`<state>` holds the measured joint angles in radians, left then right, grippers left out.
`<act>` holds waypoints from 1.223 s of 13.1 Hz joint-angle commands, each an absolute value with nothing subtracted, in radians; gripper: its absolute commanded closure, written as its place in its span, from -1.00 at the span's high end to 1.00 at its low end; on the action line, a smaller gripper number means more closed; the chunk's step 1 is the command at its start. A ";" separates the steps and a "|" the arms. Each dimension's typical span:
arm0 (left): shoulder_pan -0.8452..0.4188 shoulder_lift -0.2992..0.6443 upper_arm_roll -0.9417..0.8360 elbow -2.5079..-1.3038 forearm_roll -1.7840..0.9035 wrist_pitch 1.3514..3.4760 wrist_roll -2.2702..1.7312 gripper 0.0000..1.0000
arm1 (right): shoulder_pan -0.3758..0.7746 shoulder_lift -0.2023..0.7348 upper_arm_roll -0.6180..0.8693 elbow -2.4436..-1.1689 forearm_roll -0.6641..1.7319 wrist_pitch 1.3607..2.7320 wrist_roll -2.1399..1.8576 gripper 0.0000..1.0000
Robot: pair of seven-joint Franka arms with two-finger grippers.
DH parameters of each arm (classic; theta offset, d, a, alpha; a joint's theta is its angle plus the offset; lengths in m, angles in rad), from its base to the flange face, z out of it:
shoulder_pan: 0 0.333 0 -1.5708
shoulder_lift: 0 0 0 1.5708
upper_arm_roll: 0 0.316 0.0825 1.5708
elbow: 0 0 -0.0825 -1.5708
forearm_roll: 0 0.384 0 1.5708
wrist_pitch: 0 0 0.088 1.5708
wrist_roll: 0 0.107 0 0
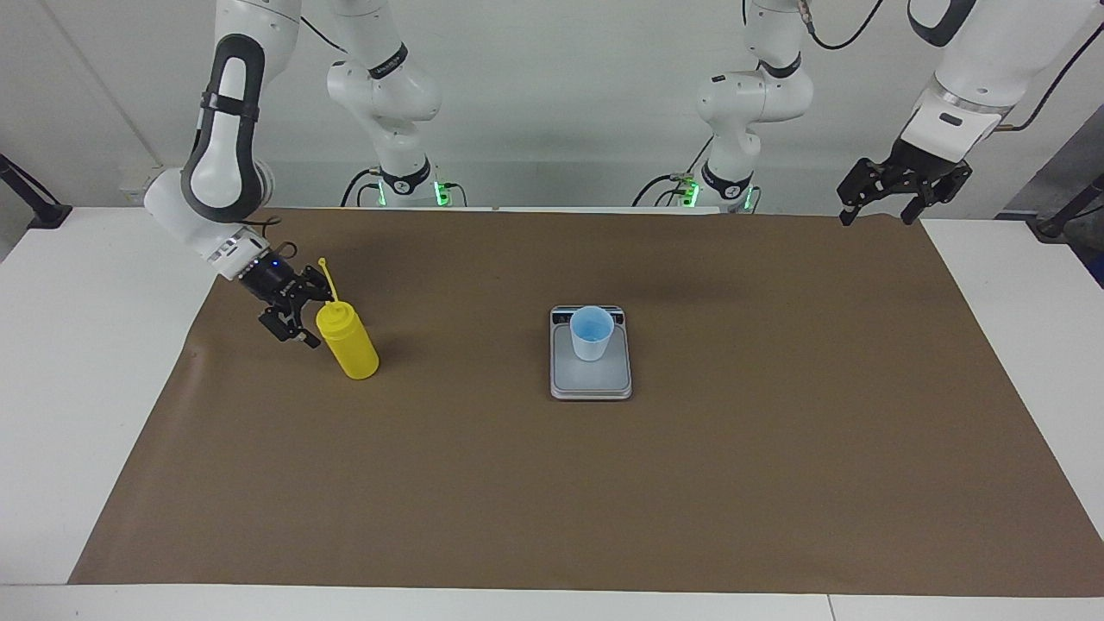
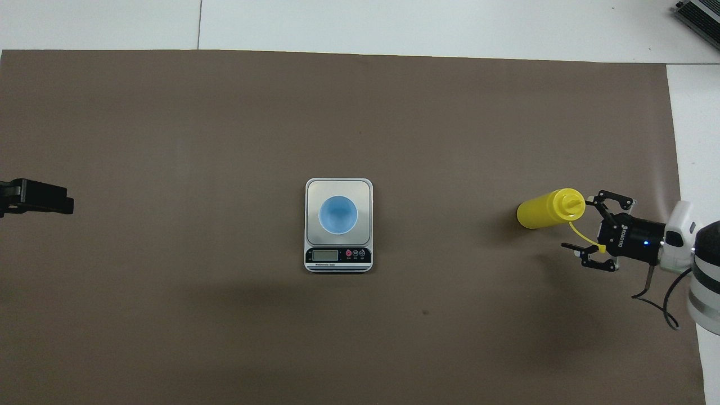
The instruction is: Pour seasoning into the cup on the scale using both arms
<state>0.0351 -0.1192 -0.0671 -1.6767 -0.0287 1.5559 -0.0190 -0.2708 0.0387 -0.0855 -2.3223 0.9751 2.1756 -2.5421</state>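
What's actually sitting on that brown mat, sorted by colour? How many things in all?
Yellow: 1, the squeeze bottle
Pale blue: 1, the cup
Silver-grey: 1, the scale under the cup
Total: 3

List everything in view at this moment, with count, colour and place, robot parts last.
bottle: one, yellow, standing on the mat toward the right arm's end, cap strap loose
scale: one, silver-grey, mid-mat
cup: one, pale blue, on the scale
mat: one, brown, covering the table
table: one, white
right gripper: one, black, open, low beside the bottle, not holding it
left gripper: one, black, open, raised over the mat's side edge, waiting
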 commanded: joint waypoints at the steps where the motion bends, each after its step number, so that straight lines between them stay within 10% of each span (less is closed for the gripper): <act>1: 0.046 -0.149 -0.075 -1.707 -0.017 1.554 -0.029 1.00 | -0.285 0.020 -0.080 -2.266 0.859 2.157 -2.453 1.00; 16: 0.046 -0.149 -0.075 -1.706 -0.017 1.554 -0.029 1.00 | -0.128 -0.060 -0.061 -1.893 0.309 2.008 -1.685 1.00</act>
<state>0.0351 -0.1194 -0.0671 -1.6768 -0.0287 1.5559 -0.0190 -0.1476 -0.0701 -0.0615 -1.9603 0.3688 2.0582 -1.8045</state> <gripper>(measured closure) 0.000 0.000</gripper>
